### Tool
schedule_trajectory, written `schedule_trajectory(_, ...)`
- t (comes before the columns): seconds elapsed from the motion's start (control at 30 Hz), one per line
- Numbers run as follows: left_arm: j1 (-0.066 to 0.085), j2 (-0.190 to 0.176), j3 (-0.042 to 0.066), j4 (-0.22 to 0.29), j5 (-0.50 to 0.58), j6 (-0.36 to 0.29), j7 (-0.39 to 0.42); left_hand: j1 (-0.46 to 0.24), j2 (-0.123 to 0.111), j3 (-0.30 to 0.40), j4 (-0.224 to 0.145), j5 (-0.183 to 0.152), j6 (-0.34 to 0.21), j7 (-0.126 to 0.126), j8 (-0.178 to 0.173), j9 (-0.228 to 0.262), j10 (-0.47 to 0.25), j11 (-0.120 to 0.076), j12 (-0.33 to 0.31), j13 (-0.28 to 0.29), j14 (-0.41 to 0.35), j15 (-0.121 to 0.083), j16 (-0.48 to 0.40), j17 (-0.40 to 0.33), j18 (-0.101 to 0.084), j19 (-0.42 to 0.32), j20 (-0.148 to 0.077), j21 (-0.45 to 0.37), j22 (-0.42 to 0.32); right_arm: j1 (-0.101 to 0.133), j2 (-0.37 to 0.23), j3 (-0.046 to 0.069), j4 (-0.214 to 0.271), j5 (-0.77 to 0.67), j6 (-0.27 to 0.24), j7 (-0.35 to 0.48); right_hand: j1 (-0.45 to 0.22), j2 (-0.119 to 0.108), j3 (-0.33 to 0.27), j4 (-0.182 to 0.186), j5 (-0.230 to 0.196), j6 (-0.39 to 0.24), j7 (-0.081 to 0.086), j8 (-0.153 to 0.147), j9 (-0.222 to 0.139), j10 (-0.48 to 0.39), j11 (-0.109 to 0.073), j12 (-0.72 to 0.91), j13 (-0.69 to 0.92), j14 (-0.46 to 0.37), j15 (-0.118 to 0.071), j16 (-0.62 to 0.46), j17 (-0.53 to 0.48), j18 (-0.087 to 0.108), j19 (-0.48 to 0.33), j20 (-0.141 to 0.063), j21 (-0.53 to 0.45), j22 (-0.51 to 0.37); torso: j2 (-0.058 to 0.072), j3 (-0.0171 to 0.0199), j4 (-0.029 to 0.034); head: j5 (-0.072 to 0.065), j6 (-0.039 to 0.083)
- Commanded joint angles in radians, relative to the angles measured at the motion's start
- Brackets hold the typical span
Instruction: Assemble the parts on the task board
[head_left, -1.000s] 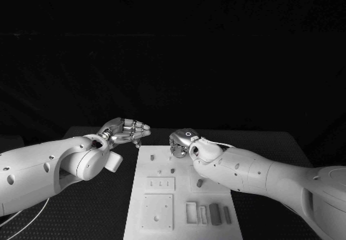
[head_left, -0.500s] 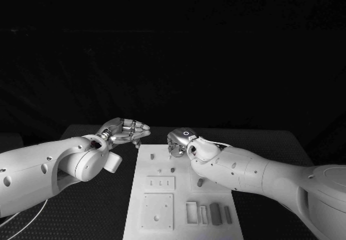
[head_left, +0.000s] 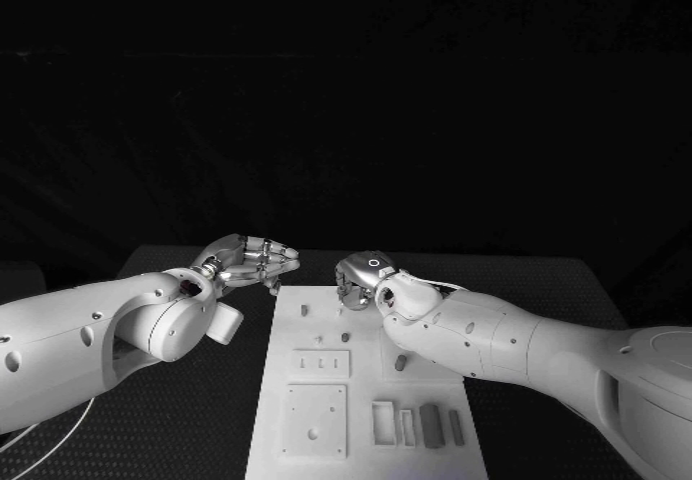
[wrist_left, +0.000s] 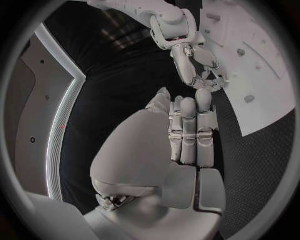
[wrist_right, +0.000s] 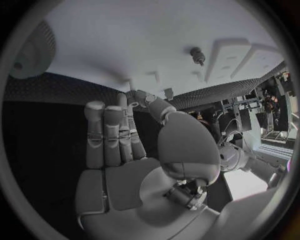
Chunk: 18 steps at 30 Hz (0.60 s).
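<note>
Flat white rectangular task board (head_left: 361, 400) lying on textured black surface (head_left: 202, 420); left robot hand (head_left: 253, 262) still, fingers nearly straight, empty; right robot hand (head_left: 361, 282) hovering at board's far end, grip unclear.

The left hand (wrist_left: 184, 137) rises through the middle, fingers (wrist_left: 206, 107) straight and side by side, holding nothing. Past the fingertips, toward one o'clock, the right hand (wrist_left: 203, 70) hangs curled at the board's (wrist_left: 262, 75) edge, over the black table (wrist_left: 125, 75).
</note>
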Motion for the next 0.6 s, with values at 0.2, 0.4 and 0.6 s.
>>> schedule_trajectory(0.2,0.003,-0.004,0.001,-0.002,0.003,0.003,0.007,-0.012,-0.002,0.004,0.000,-0.004,-0.002,0.008,-0.004,0.002,0.002,0.008,-0.006,0.001,0.007,-0.002,0.007,-0.001,0.074,0.009,-0.001,-0.001,0.002,-0.006,-0.018,-0.004,0.013,-0.027,0.017,-0.019,0.011,0.012,0.005,-0.002,0.005,0.030,-0.022,0.004,0.034,0.004,0.002,0.001,0.001,-0.002,-0.008,0.008,0.000,0.102,-0.002,-0.005,0.005,0.022,0.000,0.0004,-0.0024,0.002,0.000)
schedule_trajectory(0.4,0.003,-0.005,0.001,-0.005,0.003,0.004,0.006,-0.012,-0.003,0.004,0.000,-0.004,-0.002,0.007,-0.004,0.002,0.002,0.008,-0.006,0.001,0.007,-0.002,0.008,-0.002,0.074,0.009,-0.001,-0.001,0.002,-0.002,-0.030,-0.004,0.030,-0.028,0.010,-0.022,0.012,0.011,0.006,-0.002,0.005,0.031,-0.023,0.004,0.036,0.004,0.001,0.001,0.004,-0.001,-0.009,0.009,0.000,0.102,-0.002,-0.006,0.007,0.022,0.001,-0.0004,-0.0012,0.000,0.002)
schedule_trajectory(0.6,0.003,-0.007,0.001,-0.005,0.003,0.005,0.006,-0.013,-0.003,0.004,0.000,-0.004,-0.002,0.007,-0.005,0.002,0.002,0.008,-0.007,0.002,0.007,-0.002,0.008,-0.002,0.074,0.009,-0.001,-0.001,0.002,0.000,-0.035,-0.004,0.043,-0.032,0.002,-0.024,0.012,0.010,0.007,-0.002,0.005,0.032,-0.023,0.004,0.037,0.005,0.001,0.001,0.006,-0.001,-0.009,0.011,0.000,0.102,-0.001,-0.006,0.008,0.022,0.002,0.0002,-0.0019,0.002,0.002)
